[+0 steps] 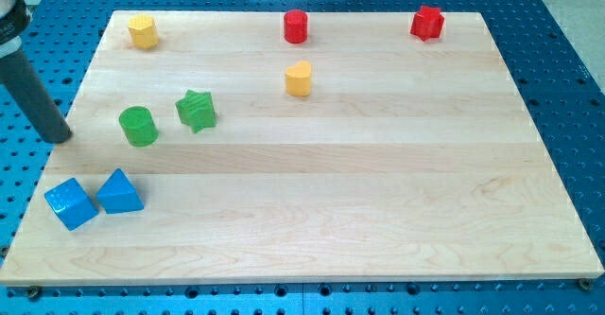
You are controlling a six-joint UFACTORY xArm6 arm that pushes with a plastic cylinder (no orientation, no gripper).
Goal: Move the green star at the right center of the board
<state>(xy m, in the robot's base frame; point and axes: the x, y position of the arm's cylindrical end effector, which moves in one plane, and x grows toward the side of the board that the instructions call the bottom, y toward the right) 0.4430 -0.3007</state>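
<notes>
At the frame's left edge, my tip (59, 137) rests just off the table (378, 220), apparently clear of every block; it is a bare rod, so it grasps nothing. Right of it and slightly higher lies the green star (196, 110), with the green cylinder (139, 126) between them, far from the right-center goal.
</notes>
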